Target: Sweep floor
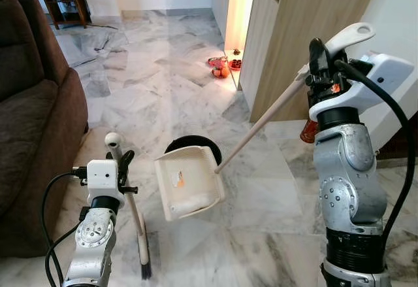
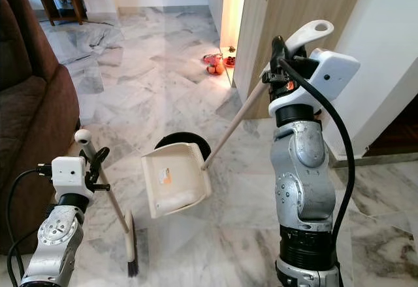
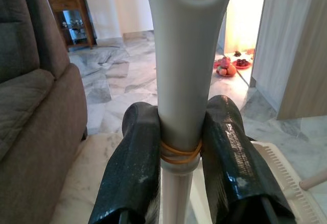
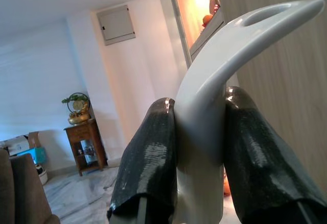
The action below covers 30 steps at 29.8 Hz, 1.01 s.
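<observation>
Marble floor is partly hidden by the dustpan, gripped by the right gripper; the broom is clamped by the left gripper, its bristles barely discernible.

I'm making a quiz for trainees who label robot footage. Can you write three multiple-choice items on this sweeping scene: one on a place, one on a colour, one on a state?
1. Where does the cream plastic dustpan sit?
A. on the brown sofa
B. over the black round bin, between the two arms
C. inside the wooden shelf

2. What colour is the floor?
A. grey-white marble
B. red tile
C. green carpet

3. What is the state of the left gripper?
A. open and idle
B. shut on the dustpan's pole
C. shut on the pale broom handle

Key:
1 B: the dustpan hangs before the black round bin, with an arm on either side.
2 A: veined marble tiles.
3 C: the left wrist view shows both fingers clamping the pale broom handle; the right gripper holds the dustpan's white looped handle.
</observation>
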Available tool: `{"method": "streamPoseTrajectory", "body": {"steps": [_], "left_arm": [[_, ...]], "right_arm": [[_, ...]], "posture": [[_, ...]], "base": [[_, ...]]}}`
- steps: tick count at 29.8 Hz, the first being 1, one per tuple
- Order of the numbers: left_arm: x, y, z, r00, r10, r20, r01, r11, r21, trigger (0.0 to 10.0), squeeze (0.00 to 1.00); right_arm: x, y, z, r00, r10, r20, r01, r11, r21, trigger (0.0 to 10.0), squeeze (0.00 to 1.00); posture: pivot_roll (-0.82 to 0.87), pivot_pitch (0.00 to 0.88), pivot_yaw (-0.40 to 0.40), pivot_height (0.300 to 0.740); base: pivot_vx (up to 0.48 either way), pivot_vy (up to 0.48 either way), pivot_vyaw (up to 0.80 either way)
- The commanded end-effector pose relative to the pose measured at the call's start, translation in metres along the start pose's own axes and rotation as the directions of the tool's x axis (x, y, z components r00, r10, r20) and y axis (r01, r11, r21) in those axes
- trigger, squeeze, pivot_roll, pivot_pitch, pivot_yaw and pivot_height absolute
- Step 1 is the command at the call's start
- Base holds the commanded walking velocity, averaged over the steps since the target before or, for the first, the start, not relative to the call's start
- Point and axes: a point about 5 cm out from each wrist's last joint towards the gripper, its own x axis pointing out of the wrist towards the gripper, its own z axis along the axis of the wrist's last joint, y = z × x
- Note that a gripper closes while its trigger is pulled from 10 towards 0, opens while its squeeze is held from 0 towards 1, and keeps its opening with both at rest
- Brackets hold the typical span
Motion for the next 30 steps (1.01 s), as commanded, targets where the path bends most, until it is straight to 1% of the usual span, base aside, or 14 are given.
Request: {"method": "streamPoseTrajectory", "body": {"steps": [1,8,15,30], "left_arm": [[0.0018,0.0012,0.0107,0.998,0.002,0.061,-0.004,1.000,0.025,10.0,0.00],[0.0030,-0.0015,0.0109,0.998,-0.002,0.063,0.000,1.000,0.023,10.0,0.00],[0.0029,-0.0025,0.0108,0.998,-0.006,0.062,0.004,1.000,0.021,10.0,0.00],[0.0042,-0.0031,0.0112,0.998,-0.001,0.065,0.000,1.000,0.018,10.0,0.00]], "right_arm": [[0.0046,0.0067,0.0162,0.996,0.021,0.088,-0.023,1.000,0.019,10.0,0.00],[0.0043,0.0084,0.0147,0.996,0.031,0.084,-0.033,0.999,0.018,10.0,0.00],[0.0040,0.0110,0.0142,0.995,0.047,0.087,-0.048,0.999,0.017,10.0,0.00],[0.0039,0.0133,0.0149,0.994,0.062,0.090,-0.065,0.998,0.022,10.0,0.00]], "posture": [[0.07,0.035,-0.034,0.740],[0.07,0.020,-0.033,0.740],[0.07,0.016,-0.034,0.740],[0.07,0.024,-0.035,0.740]], "base": [[0.255,0.000,0.00],[0.273,0.000,0.00],[0.274,0.000,0.43],[0.275,0.000,0.00]]}}
